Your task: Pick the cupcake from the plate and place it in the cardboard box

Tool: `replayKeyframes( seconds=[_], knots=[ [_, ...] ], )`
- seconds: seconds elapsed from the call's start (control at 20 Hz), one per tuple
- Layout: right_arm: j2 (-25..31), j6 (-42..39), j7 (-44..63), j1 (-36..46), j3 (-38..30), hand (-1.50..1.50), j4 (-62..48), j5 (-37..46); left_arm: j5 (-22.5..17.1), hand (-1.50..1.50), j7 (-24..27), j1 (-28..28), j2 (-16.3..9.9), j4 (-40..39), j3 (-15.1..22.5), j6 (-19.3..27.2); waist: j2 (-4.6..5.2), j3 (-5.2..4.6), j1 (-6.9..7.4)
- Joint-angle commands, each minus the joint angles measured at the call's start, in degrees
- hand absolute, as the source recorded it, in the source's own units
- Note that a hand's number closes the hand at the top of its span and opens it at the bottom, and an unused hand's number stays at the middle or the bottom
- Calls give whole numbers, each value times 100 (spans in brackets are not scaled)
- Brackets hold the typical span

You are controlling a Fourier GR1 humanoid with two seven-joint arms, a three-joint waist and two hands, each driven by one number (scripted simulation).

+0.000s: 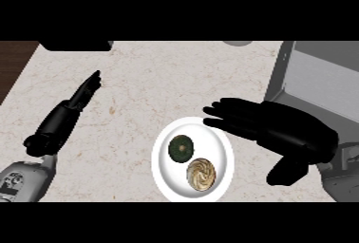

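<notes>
Just below the right hand's point(280, 128) outstretched fingers point(228, 114), seen from the head view, sits a white plate point(165, 163) carrying two small round items: a dark green one point(182, 146) nearer the fingertips and a tan, swirl-topped one point(201, 174) farther down, toward the thumb point(288, 172) side. The tan swirl looks like the cupcake; which it is cannot be told for certain. That hand is spread and relaxed, grasping nothing, its fingertips reaching over the plate's upper right rim without touching either item. A cupcake is likely light and soft, its frosted top easily smeared or crushed, so the sensible hold is around the sides of the base, thumb on one side and fingers opposite, keeping off the swirl. The dark item lies between the fingertips and the cupcake and stands close beside it, so fingers closing in could nudge it. Behind the back of the right hand rises a grey box-like container point(316, 76), probably the cardboard box. Well apart on the counter point(140, 76), the left hand point(85, 92) rests with fingers straight, holding nothing.
</notes>
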State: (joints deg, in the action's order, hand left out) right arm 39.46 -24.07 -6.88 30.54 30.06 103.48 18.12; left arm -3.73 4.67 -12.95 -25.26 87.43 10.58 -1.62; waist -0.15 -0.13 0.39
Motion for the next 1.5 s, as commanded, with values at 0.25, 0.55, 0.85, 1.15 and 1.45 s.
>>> replayKeyframes(
  seconds=[0.25,0.55,0.85,1.15,1.45],
  knots=[
    [-707,-1105,2072,372,1376,-150,857,1152,75,0,33,4,-33,-33,-179,-138,-2,4,-37],
    [-1768,-1735,3721,-31,2071,-150,1287,1515,173,0,-3,77,118,22,-177,-206,-9,7,-57],
    [-1886,-2519,3701,-344,1527,-150,1207,1537,303,0,-267,213,282,414,-281,-348,6,12,-30],
    [-2337,-2450,3585,-209,1650,-150,771,2346,421,0,-357,-98,429,124,-466,-493,12,13,-30],
    [-2273,-1775,3042,-754,1949,-150,553,3256,452,0,-87,122,525,107,-730,-697,12,14,-26]
  ],
)
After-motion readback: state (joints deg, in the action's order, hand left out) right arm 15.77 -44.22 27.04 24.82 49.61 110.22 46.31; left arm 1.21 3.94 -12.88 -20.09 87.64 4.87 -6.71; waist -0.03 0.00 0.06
